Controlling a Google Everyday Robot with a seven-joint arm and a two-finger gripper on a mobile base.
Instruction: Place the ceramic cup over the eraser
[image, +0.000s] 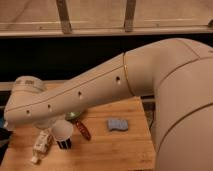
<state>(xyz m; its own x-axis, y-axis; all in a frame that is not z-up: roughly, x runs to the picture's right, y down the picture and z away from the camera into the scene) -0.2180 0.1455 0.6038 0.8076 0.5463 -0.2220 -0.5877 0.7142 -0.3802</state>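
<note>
The ceramic cup (62, 131) sits at the lower left of the wooden worktop (107, 150), tipped so that its wide rim faces up and toward the camera, with the eraser (64, 144) showing as a blue-grey block farther right; the two are well apart. The hand (56, 125) is tucked beneath the wrist end of the big white arm (85, 95), right at the cup, and most of it is hidden by the arm, so I cannot tell how it is set or whether it has hold of the cup.

As a thing to handle, the cup should be light, rigid and smooth-glazed, so somewhat slippery, and liable to chip if dropped on the wood. Its taper means a pinch across the wall near the rim, or one finger inside and one outside, would be the surest hold. The eraser is small, firm and light, and could easily be nudged aside by the rim coming down.

By count: one cup, one eraser, one white labelled tube (41, 145) lying to the left, one dark red oblong piece (83, 130) just right of the cup, and one green bowl (73, 115), only a sliver showing under the arm.
</note>
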